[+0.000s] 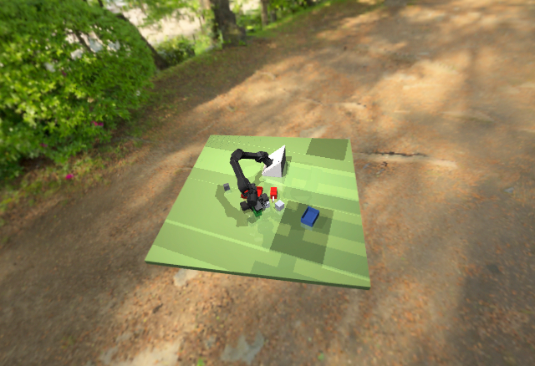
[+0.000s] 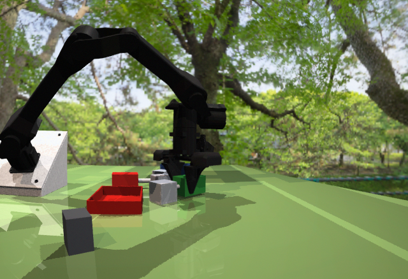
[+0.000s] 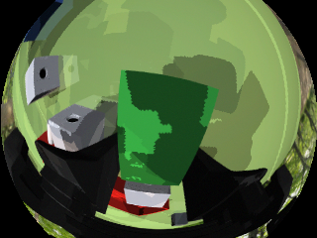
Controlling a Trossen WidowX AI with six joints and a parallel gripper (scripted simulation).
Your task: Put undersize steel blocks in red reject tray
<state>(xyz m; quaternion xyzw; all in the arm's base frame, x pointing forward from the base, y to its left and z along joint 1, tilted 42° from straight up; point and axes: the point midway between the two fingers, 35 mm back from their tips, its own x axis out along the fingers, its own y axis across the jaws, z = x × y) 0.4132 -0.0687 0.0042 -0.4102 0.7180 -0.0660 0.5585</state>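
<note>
My gripper (image 1: 257, 209) (image 2: 183, 185) (image 3: 155, 137) is shut on the green GO gauge (image 1: 257, 214) (image 2: 200, 185) (image 3: 160, 109), low over the table. The gauge's pin side faces a light steel block (image 2: 162, 192) (image 3: 147, 196), right against or very near it. Only a stub of pin shows in the exterior view; how deep it sits in the hole cannot be told. Another steel block (image 3: 76, 131) stands left of the fingers in the wrist view, hole visible. A third block (image 1: 279, 205) (image 3: 44, 76) lies farther out, its hole visible. The red tray (image 2: 115, 207) (image 3: 117, 200) is beside the nearest block; no block shows in it.
A red gauge (image 1: 273, 191) (image 2: 125, 178) with a pale pin lies behind the red tray. A dark grey block (image 1: 226, 187) (image 2: 78, 231) (image 3: 179, 218) stands apart. A blue tray (image 1: 310, 216) (image 3: 37, 25) is on the far side. A white wedge (image 1: 276, 167) (image 2: 54, 171) stands at the arm's base.
</note>
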